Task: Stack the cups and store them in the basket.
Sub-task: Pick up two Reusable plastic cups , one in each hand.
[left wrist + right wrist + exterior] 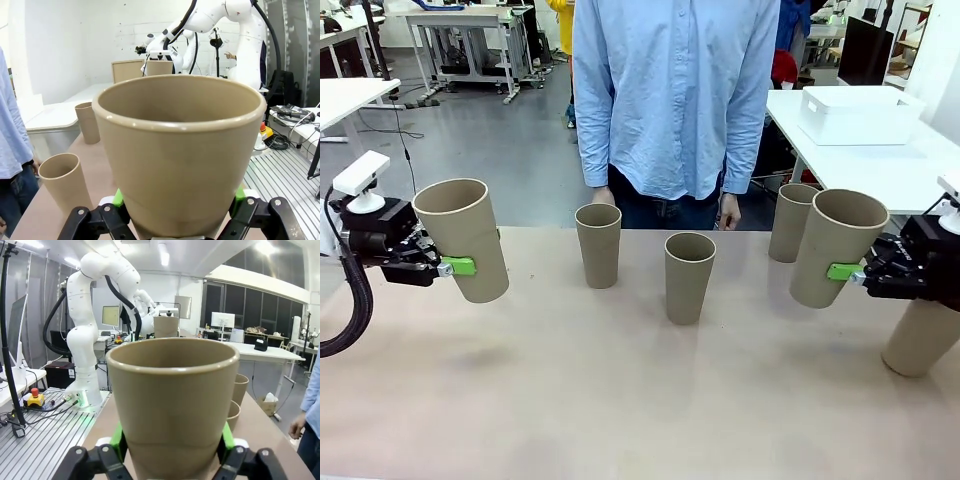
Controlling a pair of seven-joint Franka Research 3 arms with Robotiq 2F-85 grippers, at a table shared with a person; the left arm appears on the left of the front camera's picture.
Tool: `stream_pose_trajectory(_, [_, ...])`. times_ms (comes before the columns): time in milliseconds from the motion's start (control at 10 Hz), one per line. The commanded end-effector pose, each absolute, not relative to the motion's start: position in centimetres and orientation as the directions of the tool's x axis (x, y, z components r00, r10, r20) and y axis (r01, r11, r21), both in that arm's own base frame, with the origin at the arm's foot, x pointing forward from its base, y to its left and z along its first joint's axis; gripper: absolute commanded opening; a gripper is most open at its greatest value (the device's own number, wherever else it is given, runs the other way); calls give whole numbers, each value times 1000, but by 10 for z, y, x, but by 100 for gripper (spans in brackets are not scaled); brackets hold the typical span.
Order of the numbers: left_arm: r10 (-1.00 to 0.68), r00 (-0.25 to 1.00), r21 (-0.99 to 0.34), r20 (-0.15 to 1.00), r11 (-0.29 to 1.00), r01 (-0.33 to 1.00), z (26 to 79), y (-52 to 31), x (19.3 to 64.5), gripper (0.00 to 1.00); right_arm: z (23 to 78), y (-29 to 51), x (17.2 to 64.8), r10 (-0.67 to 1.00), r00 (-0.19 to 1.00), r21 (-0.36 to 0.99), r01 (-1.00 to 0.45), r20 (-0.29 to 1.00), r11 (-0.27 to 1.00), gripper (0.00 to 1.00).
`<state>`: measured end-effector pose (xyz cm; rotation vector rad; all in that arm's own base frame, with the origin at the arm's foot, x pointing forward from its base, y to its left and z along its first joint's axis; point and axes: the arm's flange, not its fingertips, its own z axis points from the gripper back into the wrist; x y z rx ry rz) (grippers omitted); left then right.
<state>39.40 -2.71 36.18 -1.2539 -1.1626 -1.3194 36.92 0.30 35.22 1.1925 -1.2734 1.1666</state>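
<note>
Holding left cup [465, 235] clenched in left claw [455, 266], right cup [835, 245] in right claw [845, 271], both off the bench [620, 400]. Leaving four other cups [689, 275] there. Probably light, stiff, crushable: pinch gently across the lower wall.

L-edge cup [465, 238] | R-edge cup [838, 245] | mid cups [689, 276] | basket [855, 125] on rear table [880, 168], R
</note>
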Motion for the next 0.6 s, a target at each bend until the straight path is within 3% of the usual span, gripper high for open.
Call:
stream_pose_trajectory(0, [-20,-42,40,999,-101,994,364,-28,393,85,362,9,365,-39,-30,-27,-997,999,70,85])
stream_pose_trajectory(500, [-38,-40,37,998,-71,997,369,-22,386,85,372,32,356,-25,-29,-27,-997,999,73,85])
